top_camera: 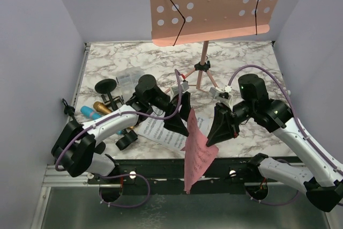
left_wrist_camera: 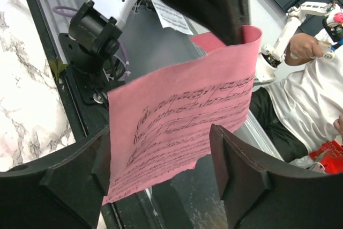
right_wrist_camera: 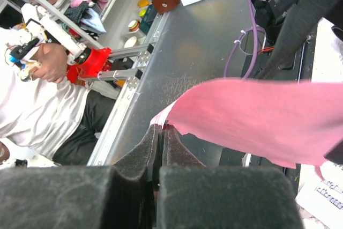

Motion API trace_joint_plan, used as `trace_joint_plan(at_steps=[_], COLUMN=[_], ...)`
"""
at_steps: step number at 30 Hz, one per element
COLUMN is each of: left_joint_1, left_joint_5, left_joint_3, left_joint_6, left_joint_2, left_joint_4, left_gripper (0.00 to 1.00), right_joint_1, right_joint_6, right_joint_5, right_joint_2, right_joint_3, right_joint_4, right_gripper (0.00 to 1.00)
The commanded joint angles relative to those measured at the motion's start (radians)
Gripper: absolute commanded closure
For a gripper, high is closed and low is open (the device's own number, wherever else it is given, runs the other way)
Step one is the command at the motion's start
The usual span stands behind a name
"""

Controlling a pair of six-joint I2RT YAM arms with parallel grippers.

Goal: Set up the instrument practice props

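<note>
A pink sheet-music page (top_camera: 197,151) hangs in the air over the table's near edge. My right gripper (top_camera: 218,128) is shut on one of its edges, and in the right wrist view the closed fingertips (right_wrist_camera: 163,130) pinch the pink page (right_wrist_camera: 257,113). My left gripper (top_camera: 179,112) stands open at the page's other side. In the left wrist view the pink page (left_wrist_camera: 182,122) hangs between the left gripper's (left_wrist_camera: 161,178) spread fingers (left_wrist_camera: 249,178), and its left edge lies close to one pad. The pink perforated music rack (top_camera: 214,4) stands on thin tripod legs (top_camera: 201,76) at the back.
A white music page (top_camera: 161,132) lies on the marble table (top_camera: 252,63) under the left arm. Gold (top_camera: 102,107) and blue (top_camera: 88,113) microphones, two black round-based mounts (top_camera: 105,86) (top_camera: 127,141) and a clear plastic box (top_camera: 128,79) sit at the left. Walls enclose three sides.
</note>
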Motion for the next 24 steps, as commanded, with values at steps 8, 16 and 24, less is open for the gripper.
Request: trace_joint_plan(at_steps=[8, 16, 24], left_joint_1=[0.009, 0.072, 0.228], left_joint_5=[-0.048, -0.121, -0.206], left_joint_3=[-0.056, -0.159, -0.209], left_joint_6=[-0.068, -0.134, -0.195], left_joint_2=[-0.126, -0.24, -0.43], left_joint_4=[0.044, 0.044, -0.079], left_gripper=[0.46, 0.78, 1.0], right_joint_1=[0.007, 0.007, 0.007], right_joint_6=[0.006, 0.046, 0.216], right_joint_5=[0.059, 0.143, 0.728], right_joint_2=[-0.014, -0.034, -0.035], right_joint_3=[-0.008, -0.02, -0.039], right_joint_4=[-0.014, -0.016, 0.022], right_gripper=[1.0, 1.0, 0.54])
